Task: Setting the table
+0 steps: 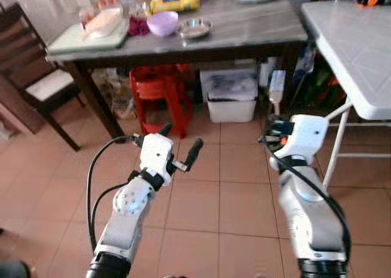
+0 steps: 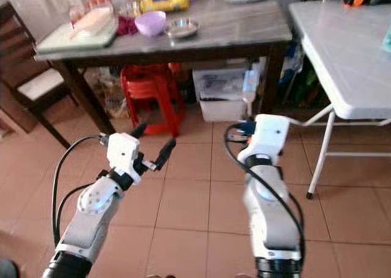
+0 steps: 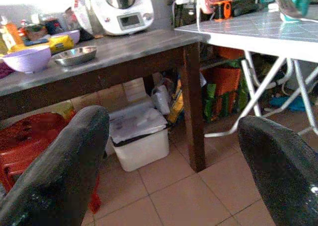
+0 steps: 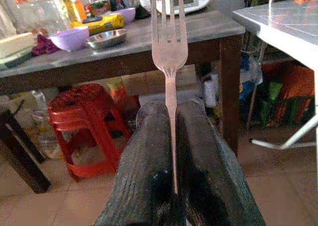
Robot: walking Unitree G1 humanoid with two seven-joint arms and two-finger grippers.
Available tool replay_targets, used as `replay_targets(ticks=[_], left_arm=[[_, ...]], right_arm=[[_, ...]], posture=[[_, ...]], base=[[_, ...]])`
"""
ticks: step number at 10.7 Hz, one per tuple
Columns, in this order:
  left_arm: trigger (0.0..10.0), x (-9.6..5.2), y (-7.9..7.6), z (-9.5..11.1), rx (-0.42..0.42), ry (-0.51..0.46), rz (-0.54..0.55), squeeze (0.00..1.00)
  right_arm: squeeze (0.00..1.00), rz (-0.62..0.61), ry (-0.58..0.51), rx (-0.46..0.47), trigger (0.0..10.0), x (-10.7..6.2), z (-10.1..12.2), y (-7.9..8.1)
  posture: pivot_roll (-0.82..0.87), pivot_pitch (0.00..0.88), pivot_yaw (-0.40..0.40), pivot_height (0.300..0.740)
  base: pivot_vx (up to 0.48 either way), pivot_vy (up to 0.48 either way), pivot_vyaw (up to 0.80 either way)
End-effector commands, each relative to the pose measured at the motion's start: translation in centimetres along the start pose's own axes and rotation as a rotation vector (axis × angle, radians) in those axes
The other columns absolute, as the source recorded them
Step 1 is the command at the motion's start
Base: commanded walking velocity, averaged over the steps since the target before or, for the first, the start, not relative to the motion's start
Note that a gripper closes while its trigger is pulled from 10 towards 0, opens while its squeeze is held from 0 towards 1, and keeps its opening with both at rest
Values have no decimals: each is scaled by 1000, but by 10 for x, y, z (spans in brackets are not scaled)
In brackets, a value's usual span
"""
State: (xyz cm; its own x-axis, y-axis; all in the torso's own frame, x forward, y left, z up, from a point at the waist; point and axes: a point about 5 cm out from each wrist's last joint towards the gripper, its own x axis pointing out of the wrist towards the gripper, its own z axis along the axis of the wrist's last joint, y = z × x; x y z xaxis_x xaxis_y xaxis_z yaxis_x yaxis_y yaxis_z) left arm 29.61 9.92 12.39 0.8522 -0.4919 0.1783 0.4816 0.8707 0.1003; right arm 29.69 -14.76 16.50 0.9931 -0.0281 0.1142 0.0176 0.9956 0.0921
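Tiled kitchen floor is passing beneath me while my right gripper (image 4: 171,151) is pinching a silver metal fork (image 4: 169,52) by its thin handle, which I judge could be slipping or twisting, my left gripper (image 1: 181,145) hanging spread and empty.

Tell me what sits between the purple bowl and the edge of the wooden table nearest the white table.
In the left eye view, a steel dish sits right beside the purple bowl; past it the wooden table top is bare to its edge.

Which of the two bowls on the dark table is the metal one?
The shallow steel bowl, sitting right of the taller purple bowl, nearer the white table.
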Motion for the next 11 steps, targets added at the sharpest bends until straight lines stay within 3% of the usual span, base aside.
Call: replay_targets(ticks=[1,11], left_arm=[[10000,-1,8,0,4,11,29,0],[10000,-1,0,-2,-11,9,-2,0]], right_arm=[[0,13,-16,7,10000,1,4,4],[0,15,-16,-2,10000,1,2,3]], posture=[[-104,91,127,740],[-107,83,125,740]], base=[[0,0,0],[377,0,0]])
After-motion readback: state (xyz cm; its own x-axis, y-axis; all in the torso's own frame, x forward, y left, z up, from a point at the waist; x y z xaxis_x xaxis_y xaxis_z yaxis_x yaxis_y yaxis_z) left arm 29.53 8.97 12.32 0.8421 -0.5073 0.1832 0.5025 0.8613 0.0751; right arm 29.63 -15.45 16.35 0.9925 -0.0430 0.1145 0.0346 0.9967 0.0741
